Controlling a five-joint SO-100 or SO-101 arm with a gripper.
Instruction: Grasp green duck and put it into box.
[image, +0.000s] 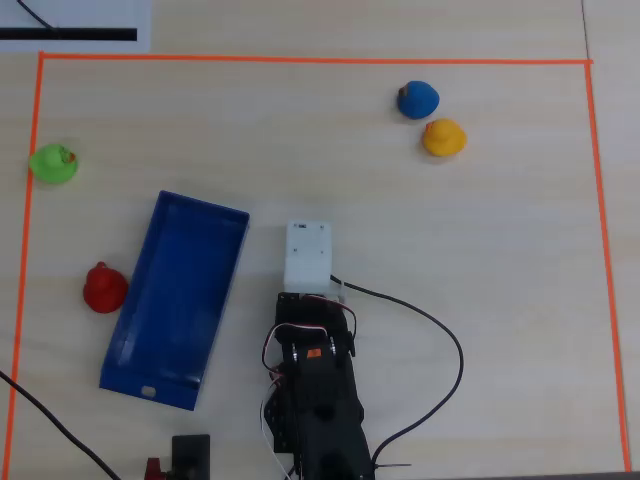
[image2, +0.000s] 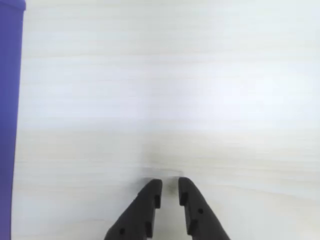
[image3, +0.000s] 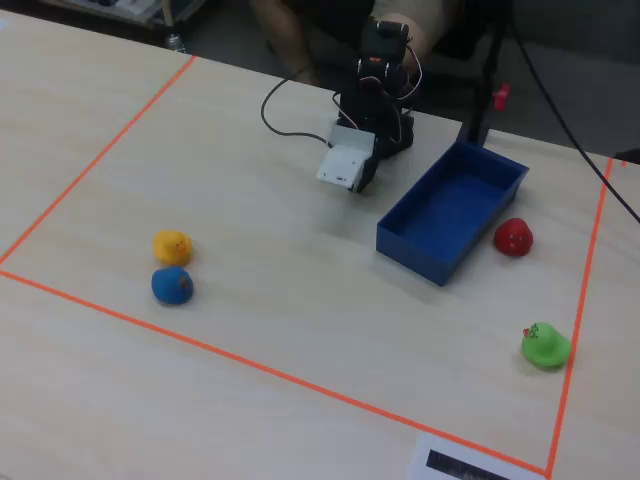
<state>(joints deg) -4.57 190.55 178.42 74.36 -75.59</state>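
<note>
Green duck at far left of overhead view, touching orange tape line, well apart from arm. Box empty, lying on desk just left of arm. Red duck just beside box's left wall. Blue duck and yellow duck together, far right. Pincer over bare desk in wrist view, nearly clenched, narrow gap, grasping nothing.
</note>
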